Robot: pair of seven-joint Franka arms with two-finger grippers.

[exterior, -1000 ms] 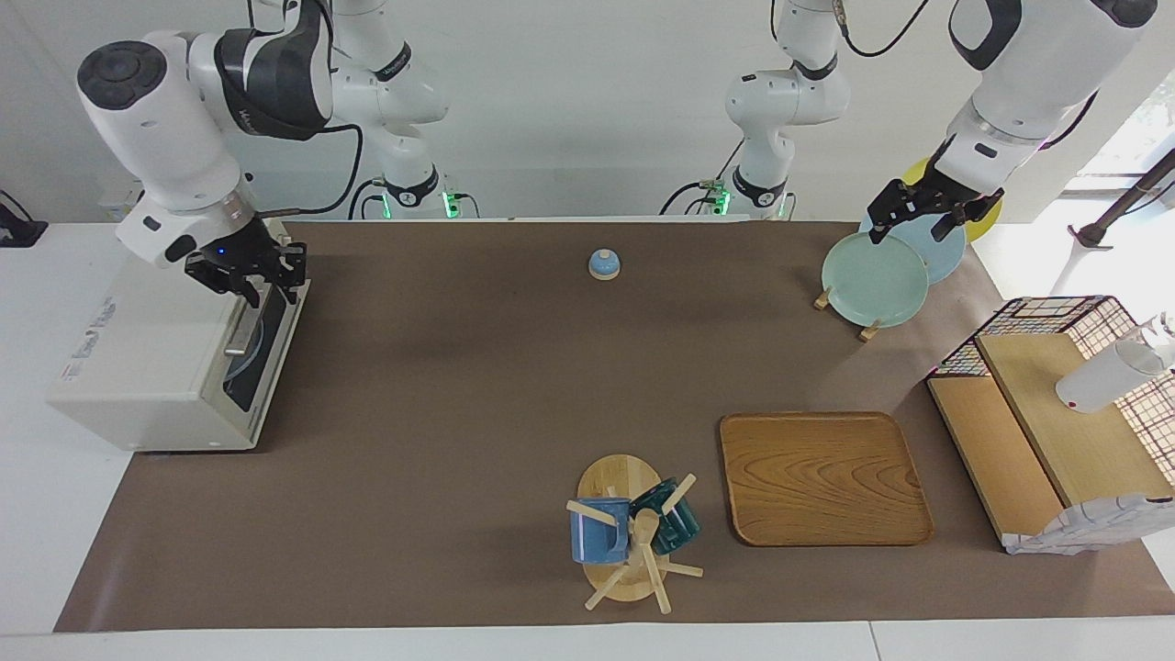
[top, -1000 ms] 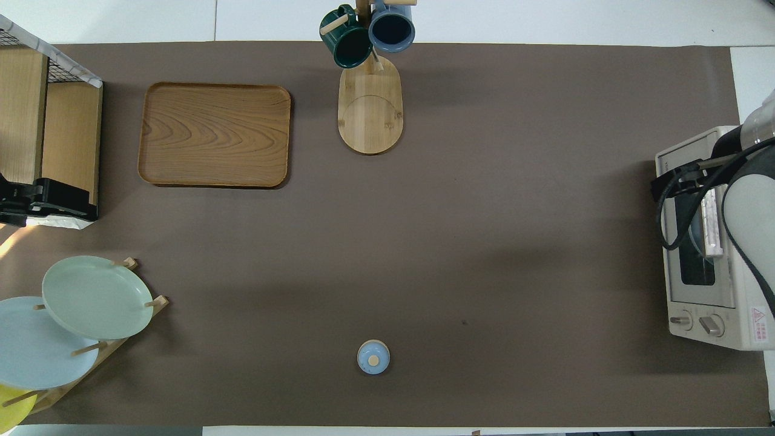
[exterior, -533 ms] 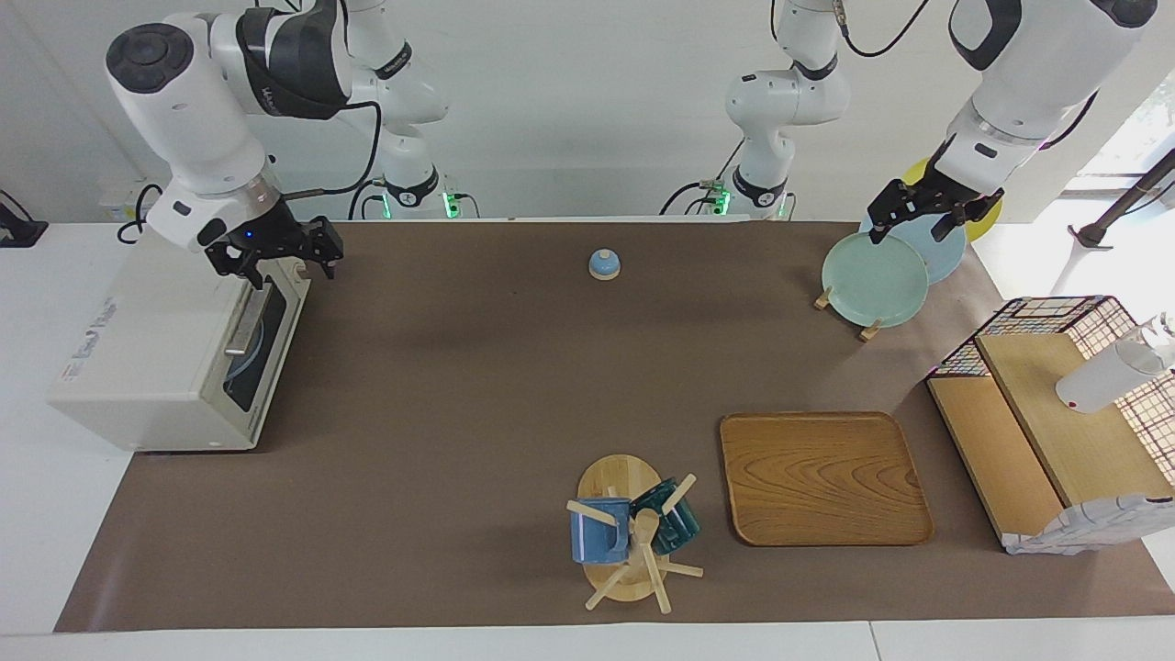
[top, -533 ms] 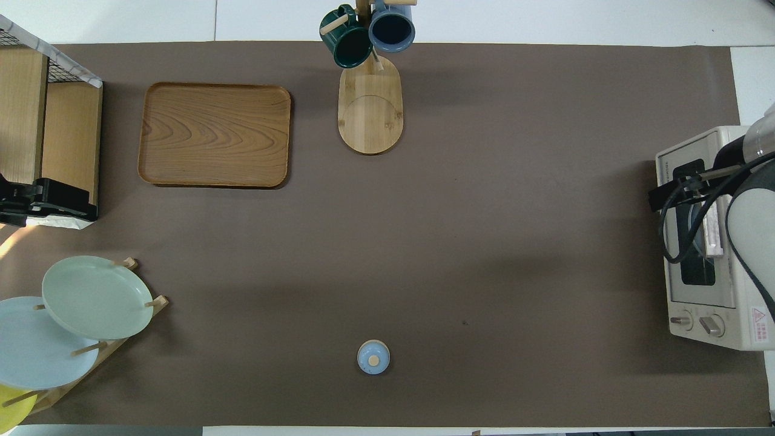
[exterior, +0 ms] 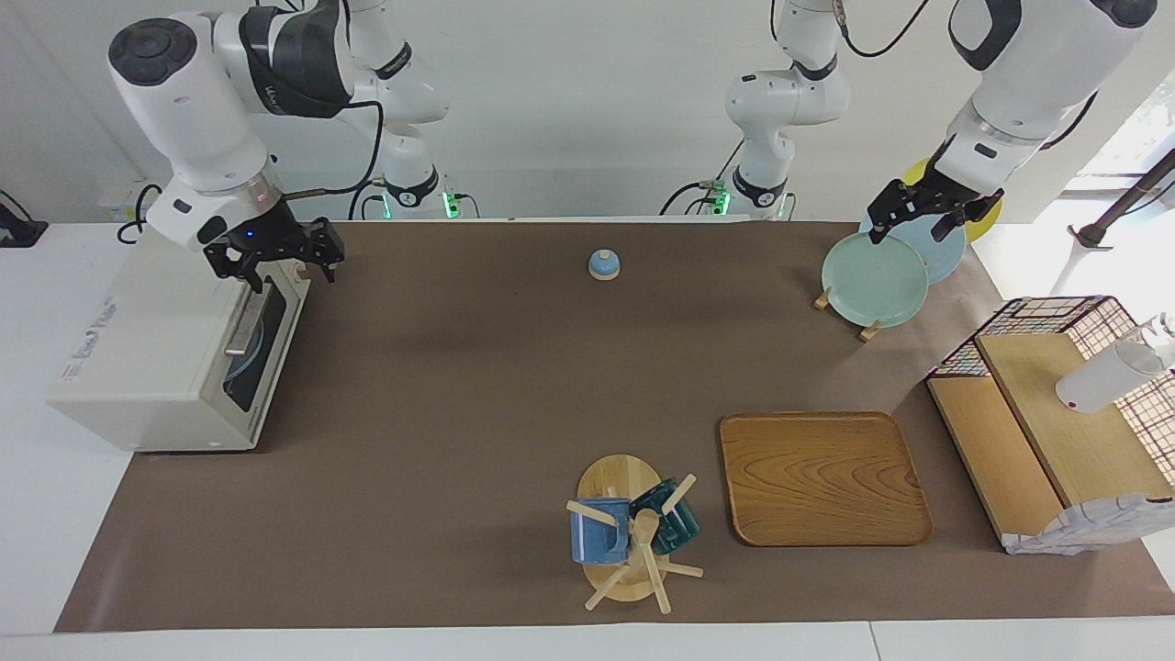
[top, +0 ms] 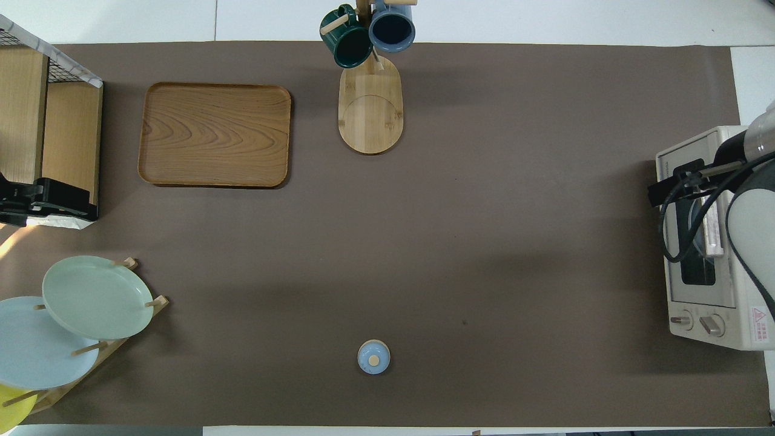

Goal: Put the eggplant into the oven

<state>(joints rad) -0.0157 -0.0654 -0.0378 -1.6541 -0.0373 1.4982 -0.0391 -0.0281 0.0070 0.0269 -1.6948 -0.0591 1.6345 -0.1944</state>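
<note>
Hovering right pincer (exterior: 280, 268): over the oven's top front edge, toward the end away from the robots, prongs spread, gripping nothing.
Left pincer (exterior: 913, 225): waiting by the end of the wooden shelf box, prongs spread and empty.
Oven (exterior: 147, 367): off-white toaster oven at 9 o'clock on the counter (exterior: 441, 386) in the facing view, at the right arm's end; its dark glass door (exterior: 250, 363) is shut, with something pale blue behind the glass.
Eggplant: cannot be made out in either view.
Plates (exterior: 874, 278): at 2 o'clock in the facing view, upright in a wooden rack.
Blue domed lid (exterior: 604, 264): at 12 o'clock, near the robots.
Wooden tray (exterior: 822, 477): at 5 o'clock.
Mug tree (exterior: 629, 537): at 6 o'clock, just beside the tray, holding a blue and a green mug.
</note>
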